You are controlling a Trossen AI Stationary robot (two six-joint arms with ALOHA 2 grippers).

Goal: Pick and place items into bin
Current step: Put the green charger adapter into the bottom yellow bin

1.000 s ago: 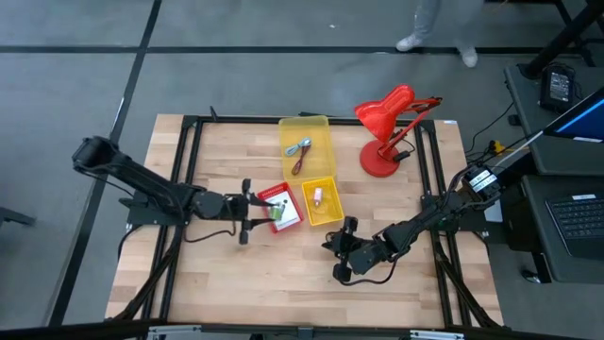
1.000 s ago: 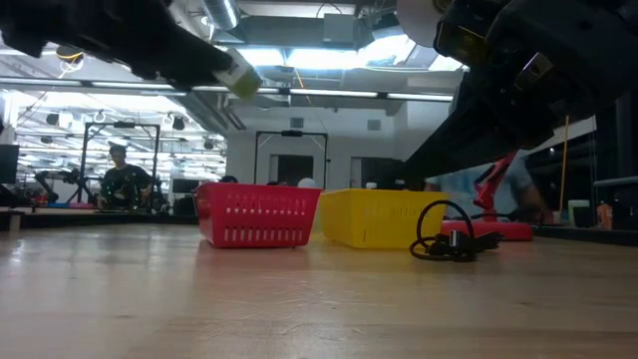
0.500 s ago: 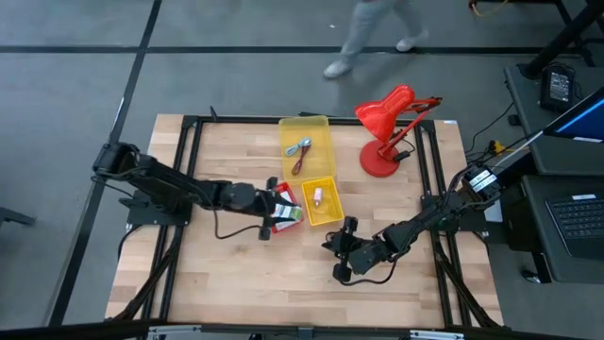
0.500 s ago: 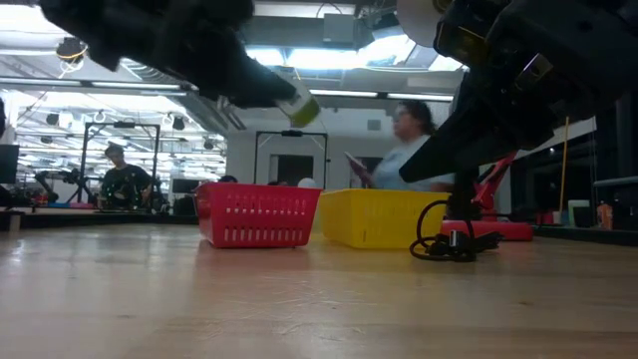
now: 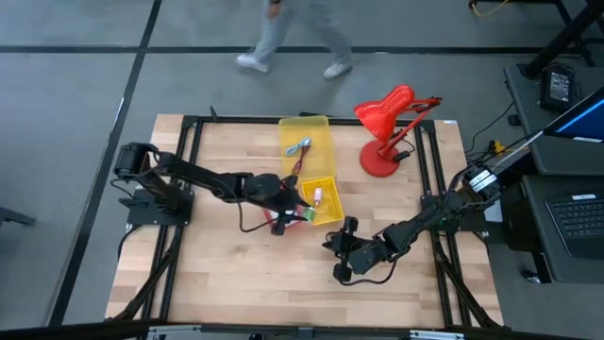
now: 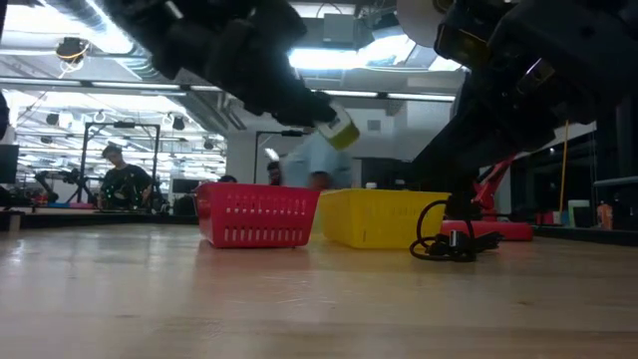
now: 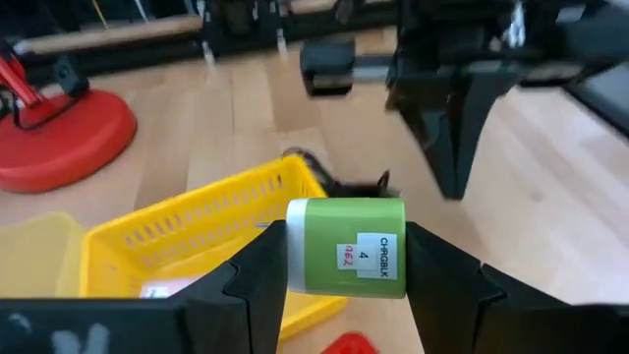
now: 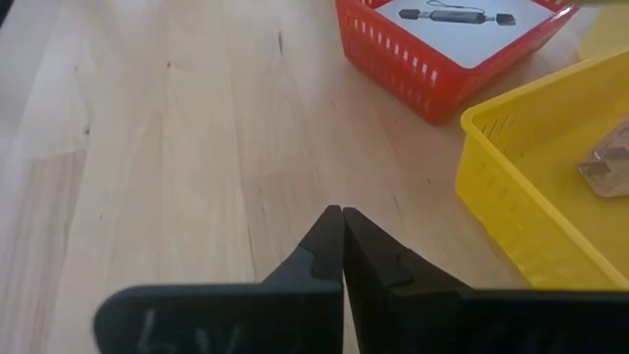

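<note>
Here the left gripper (image 7: 344, 258) jaws are clamping a green cylinder (image 7: 346, 247) over the yellow basket (image 7: 187, 236); releasing off-centre risks missing; right gripper (image 8: 341, 258) jaws are sitting shut, empty.

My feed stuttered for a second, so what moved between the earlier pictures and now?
The left gripper, clamped on the green cylinder throughout, carried it from above the red basket toward the small yellow basket and now holds it over that basket's near edge. Unchanged: the right gripper hangs shut above the table, and the black cable, red lamp and baskets sit as before.
</note>
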